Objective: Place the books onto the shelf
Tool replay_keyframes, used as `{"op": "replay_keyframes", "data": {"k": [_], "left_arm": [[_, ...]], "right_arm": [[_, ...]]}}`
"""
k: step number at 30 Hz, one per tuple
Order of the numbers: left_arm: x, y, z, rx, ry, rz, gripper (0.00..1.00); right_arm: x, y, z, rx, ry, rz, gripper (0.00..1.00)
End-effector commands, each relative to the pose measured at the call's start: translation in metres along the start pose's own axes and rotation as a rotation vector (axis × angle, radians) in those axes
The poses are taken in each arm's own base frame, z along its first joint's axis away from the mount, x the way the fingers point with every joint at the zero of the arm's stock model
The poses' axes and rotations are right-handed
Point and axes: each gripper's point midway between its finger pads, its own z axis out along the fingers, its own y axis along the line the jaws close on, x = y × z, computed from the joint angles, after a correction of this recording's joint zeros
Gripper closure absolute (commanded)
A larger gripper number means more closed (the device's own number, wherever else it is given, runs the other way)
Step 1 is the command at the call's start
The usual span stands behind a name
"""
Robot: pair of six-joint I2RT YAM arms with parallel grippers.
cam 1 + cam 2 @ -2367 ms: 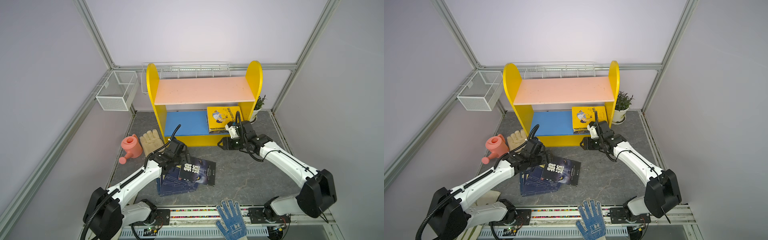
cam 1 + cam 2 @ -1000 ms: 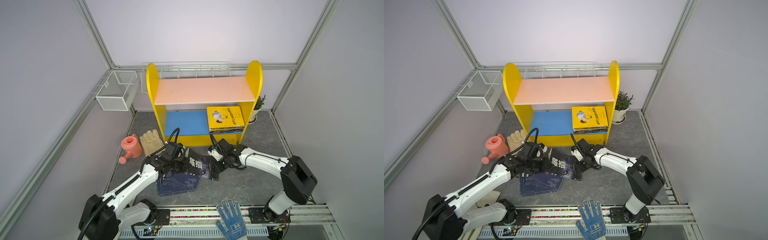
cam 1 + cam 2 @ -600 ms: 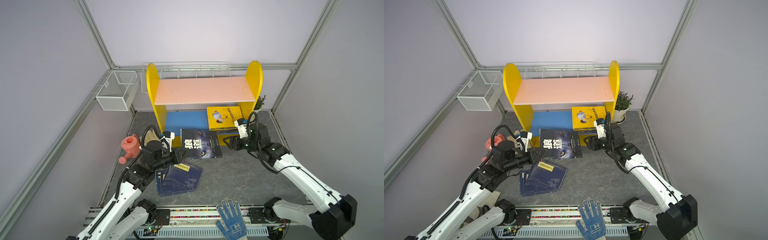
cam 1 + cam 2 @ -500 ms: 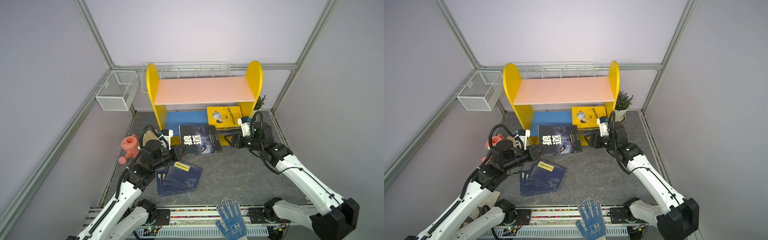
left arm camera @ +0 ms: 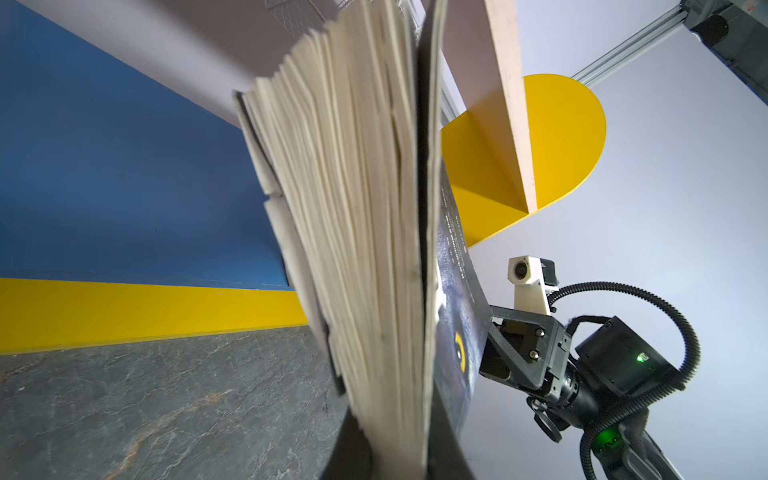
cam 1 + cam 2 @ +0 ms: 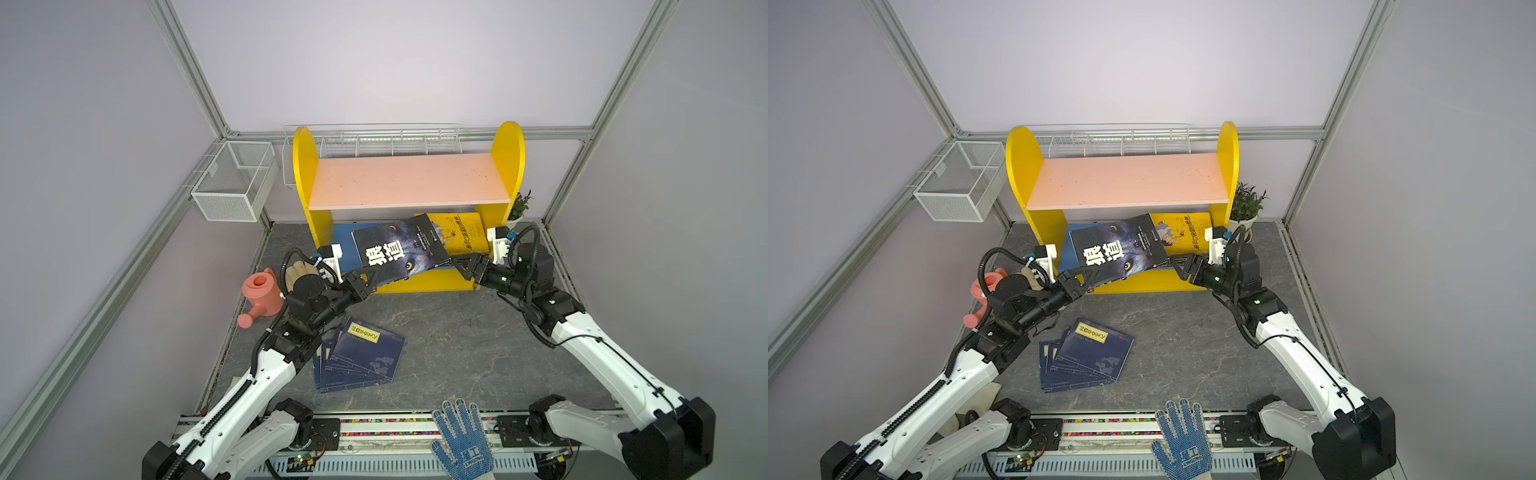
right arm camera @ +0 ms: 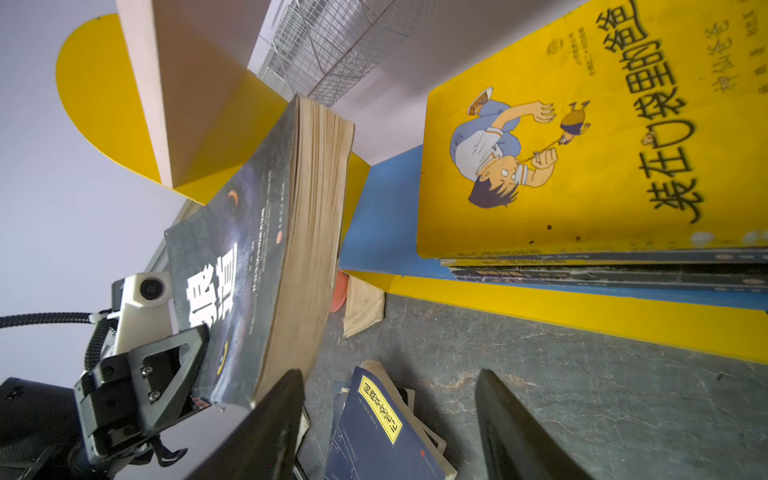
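Observation:
A dark book with large white Chinese characters (image 6: 397, 249) (image 6: 1115, 249) hangs tilted in front of the shelf's blue lower board (image 6: 341, 232). My left gripper (image 6: 370, 276) (image 6: 1090, 279) is shut on its lower left edge; in the left wrist view the book's page edges (image 5: 365, 208) fill the jaws of this gripper (image 5: 390, 449). My right gripper (image 6: 464, 266) (image 6: 1180, 266) (image 7: 386, 382) is open at the book's right corner, nothing between its fingers. A yellow cartoon book (image 6: 459, 235) (image 7: 582, 145) tops a small pile on the lower board. Several navy books (image 6: 357, 357) (image 6: 1084, 353) lie fanned on the floor. The pink upper board (image 6: 407, 178) is bare.
A pink watering can (image 6: 259, 295) and a beige glove (image 6: 296, 272) lie left of the shelf. A white mesh basket (image 6: 232, 183) hangs on the left wall, a wire rack (image 6: 370, 139) behind the shelf. A potted plant (image 6: 1246, 203) stands at the shelf's right. A blue glove (image 6: 461, 436) lies on the front rail.
My left gripper lifted the dark book off the floor pile and carried it up to the shelf front. My right gripper opened wider and came to the book's right corner.

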Motion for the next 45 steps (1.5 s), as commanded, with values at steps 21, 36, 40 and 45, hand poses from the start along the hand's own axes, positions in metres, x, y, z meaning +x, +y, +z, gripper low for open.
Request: {"op": "replay_keyframes", "data": {"k": [21, 36, 40, 45], "left_arm": [[-0.019, -0.021, -0.008, 0.09, -0.103, 0.008, 1.0], [-0.011, -0.012, -0.006, 0.092, -0.094, -0.011, 1.0], [-0.009, -0.01, -0.005, 0.097, -0.089, -0.015, 1.0], [-0.011, -0.006, -0.009, 0.065, -0.103, -0.023, 0.85]], "right_arm": [[-0.005, 0.032, 0.002, -0.122, -0.035, 0.004, 0.33], [0.003, 0.064, 0.043, -0.263, 0.038, 0.027, 0.5], [-0.001, 0.068, 0.046, -0.282, 0.03, 0.029, 0.77], [-0.006, 0.067, 0.04, -0.284, 0.008, 0.033, 0.93]]}}
